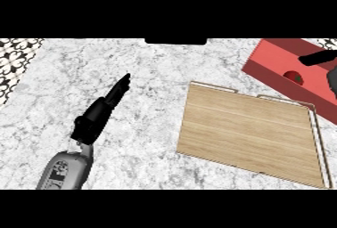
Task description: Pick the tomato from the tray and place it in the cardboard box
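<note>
Left hand [105, 104] flat, fingers straight.

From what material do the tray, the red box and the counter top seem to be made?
The tray looks like pale wood with a matt finish: straight grain lines run along it. The red box looks like painted cardboard or plastic; its flat, even colour leaves this open. The counter looks like polished grey-white marble or granite, from its mottled veining.

No readable text, labels, brand names, numbers or signs appear anywhere in this view; nothing on the tabletop [132, 58] or the objects resting on it carries writing.
</note>
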You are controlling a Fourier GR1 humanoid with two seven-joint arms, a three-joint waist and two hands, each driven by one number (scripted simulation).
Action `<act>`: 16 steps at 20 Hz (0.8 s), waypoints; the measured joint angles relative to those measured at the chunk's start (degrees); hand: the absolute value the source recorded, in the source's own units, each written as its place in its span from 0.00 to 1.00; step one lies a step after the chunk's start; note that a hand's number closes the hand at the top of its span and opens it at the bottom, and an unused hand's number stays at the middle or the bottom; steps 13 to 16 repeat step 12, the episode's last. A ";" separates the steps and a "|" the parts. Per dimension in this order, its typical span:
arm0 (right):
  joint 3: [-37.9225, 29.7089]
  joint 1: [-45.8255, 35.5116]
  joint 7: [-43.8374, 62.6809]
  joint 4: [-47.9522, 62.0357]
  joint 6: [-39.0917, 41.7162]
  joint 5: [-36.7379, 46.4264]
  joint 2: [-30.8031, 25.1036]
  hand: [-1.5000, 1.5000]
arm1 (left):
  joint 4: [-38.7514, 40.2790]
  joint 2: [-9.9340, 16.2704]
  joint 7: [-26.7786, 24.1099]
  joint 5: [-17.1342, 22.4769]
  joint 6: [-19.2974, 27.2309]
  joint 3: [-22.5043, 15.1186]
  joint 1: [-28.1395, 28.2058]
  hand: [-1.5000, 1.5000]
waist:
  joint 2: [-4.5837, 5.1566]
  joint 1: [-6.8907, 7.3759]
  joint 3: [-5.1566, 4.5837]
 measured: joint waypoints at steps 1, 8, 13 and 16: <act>-0.81 0.11 -1.41 1.10 -0.74 -0.92 -0.09 0.00 | 0.07 -0.24 0.00 -0.36 0.33 -0.14 -0.14 0.50 | 0.02 0.04 0.00; -9.12 1.12 -13.92 -0.94 -8.85 -11.23 0.77 0.00 | -0.97 -0.44 -0.34 -0.96 0.70 -0.54 1.69 0.50 | -0.21 -0.40 0.07; -15.12 1.88 -21.54 -4.27 -10.61 -19.51 1.05 0.00 | -0.61 -0.13 -0.34 -0.62 0.59 0.30 1.41 0.50 | -0.44 -1.11 0.05; -15.12 1.88 -21.54 -4.27 -10.61 -19.51 1.05 0.00 | -0.61 -0.13 -0.34 -0.62 0.59 0.30 1.41 0.50 | -0.44 -1.11 0.05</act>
